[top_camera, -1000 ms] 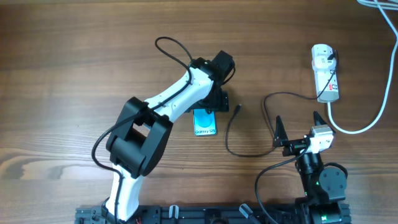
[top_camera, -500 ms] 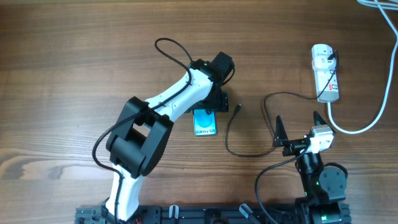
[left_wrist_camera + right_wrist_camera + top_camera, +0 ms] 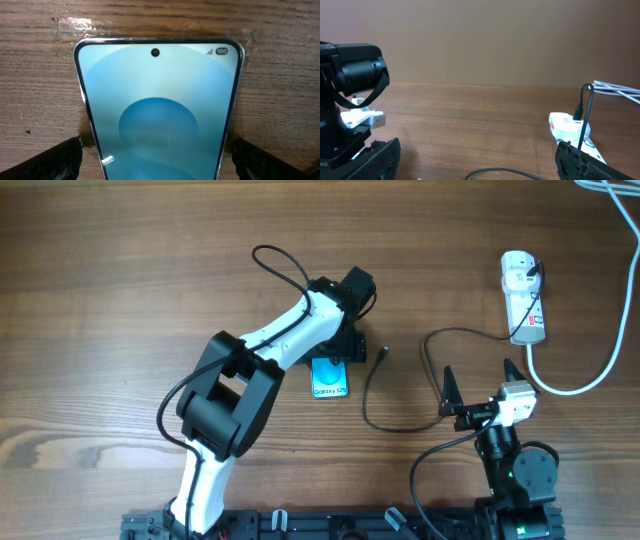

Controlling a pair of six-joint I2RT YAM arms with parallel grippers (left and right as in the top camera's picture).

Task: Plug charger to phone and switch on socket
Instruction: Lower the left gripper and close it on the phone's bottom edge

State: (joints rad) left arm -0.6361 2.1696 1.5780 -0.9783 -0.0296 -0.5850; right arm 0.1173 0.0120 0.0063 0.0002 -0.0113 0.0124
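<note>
The phone (image 3: pixel 330 378) lies flat on the table with its cyan-blue screen up; it fills the left wrist view (image 3: pixel 160 105). My left gripper (image 3: pixel 345 350) is open, its fingers either side of the phone with small gaps. The charger cable (image 3: pixel 395 425) loops across the table; its connector tip (image 3: pixel 385 356) lies loose right of the phone and its black plug (image 3: pixel 537 275) sits in the socket (image 3: pixel 522 300). My right gripper (image 3: pixel 478 392) is open and empty, held well above the table. In the right wrist view the socket (image 3: pixel 567 125) is at the right.
A thick white cord (image 3: pixel 590 385) runs from the socket's near end out to the right and up to the far right corner. The left arm (image 3: pixel 260 355) stretches diagonally over the table's middle. The arm bases stand at the front edge.
The left arm's elbow has shifted slightly right; the gripper stays over the phone. The right arm, cable and socket have not moved.
</note>
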